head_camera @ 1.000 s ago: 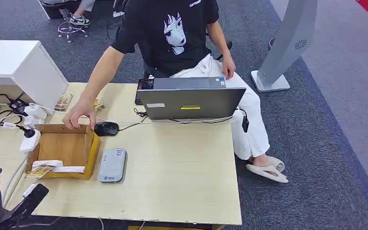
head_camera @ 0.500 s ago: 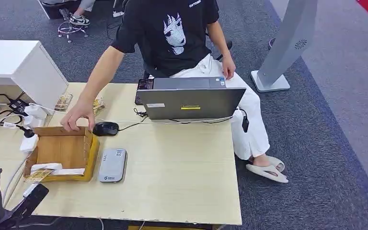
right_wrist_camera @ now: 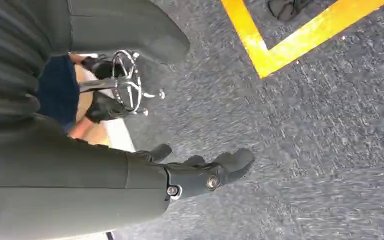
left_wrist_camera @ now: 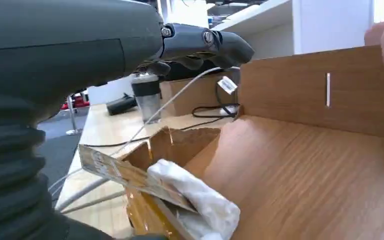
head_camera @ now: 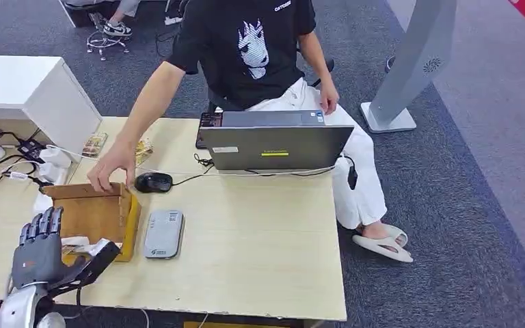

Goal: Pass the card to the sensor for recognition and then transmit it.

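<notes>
On laptop (head_camera: 275, 146) lid: yellow sticker (head_camera: 275, 153), text unreadable.

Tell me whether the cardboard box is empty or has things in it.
Not empty. The open-topped cardboard box holds a card and a white wad at its near end; the rest of its floor is bare.

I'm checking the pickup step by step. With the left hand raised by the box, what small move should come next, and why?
Probably lower the left hand into the near end of the cardboard box, toward the card leaning beside the white wad. The hand is open and holds nothing, and the card lies just ahead of it. A person's hand holds the box's far wall.
</notes>
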### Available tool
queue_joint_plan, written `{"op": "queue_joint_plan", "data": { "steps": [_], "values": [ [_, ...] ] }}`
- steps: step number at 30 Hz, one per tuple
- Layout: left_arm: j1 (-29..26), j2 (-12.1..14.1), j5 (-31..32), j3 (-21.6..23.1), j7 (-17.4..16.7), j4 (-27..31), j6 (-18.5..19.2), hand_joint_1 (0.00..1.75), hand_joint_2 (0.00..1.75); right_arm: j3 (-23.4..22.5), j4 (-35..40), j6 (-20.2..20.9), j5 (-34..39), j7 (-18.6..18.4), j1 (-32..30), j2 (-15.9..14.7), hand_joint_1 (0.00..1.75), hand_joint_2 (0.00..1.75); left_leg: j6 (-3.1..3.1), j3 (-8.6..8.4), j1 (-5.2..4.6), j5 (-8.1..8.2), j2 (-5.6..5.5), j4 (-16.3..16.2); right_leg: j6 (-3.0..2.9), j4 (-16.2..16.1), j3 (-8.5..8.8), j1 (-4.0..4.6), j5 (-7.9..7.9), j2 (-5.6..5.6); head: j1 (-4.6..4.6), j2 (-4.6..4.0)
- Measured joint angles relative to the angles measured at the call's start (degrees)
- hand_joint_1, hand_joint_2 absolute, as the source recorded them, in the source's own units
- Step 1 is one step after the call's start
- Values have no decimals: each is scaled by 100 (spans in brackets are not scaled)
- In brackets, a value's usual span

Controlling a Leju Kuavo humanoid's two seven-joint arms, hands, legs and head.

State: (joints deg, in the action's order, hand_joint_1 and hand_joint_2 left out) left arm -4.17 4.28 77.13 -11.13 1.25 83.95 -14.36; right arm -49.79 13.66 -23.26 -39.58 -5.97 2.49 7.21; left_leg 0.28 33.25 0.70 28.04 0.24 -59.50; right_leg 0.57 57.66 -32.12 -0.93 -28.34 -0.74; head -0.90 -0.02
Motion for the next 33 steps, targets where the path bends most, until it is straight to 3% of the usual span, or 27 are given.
{"op": "queue_joint_plan", "data": {
  "steps": [8,26,27,33],
  "values": [
    [66,72,-15,309,-22,-158,-2,0,175,0,0,0,-7,4,-2,-17,0,175,0,0,1,0,14,0,0,1,0,1,1,24,-2,0],
    [100,107,-17,370,-22,-284,-4,0,175,0,0,2,-4,4,-5,-28,0,175,0,3,1,0,14,1,-1,1,-1,1,1,24,0,0],
    [100,107,-17,370,-22,-287,-4,19,175,0,0,0,-7,4,-5,-28,0,175,0,3,1,1,14,1,-1,1,-1,1,1,24,0,0],
    [113,103,42,414,-2,-287,46,17,175,2,2,57,-48,42,0,-28,0,175,0,3,1,1,14,1,-1,1,-2,1,1,24,0,0]
  ]
}}
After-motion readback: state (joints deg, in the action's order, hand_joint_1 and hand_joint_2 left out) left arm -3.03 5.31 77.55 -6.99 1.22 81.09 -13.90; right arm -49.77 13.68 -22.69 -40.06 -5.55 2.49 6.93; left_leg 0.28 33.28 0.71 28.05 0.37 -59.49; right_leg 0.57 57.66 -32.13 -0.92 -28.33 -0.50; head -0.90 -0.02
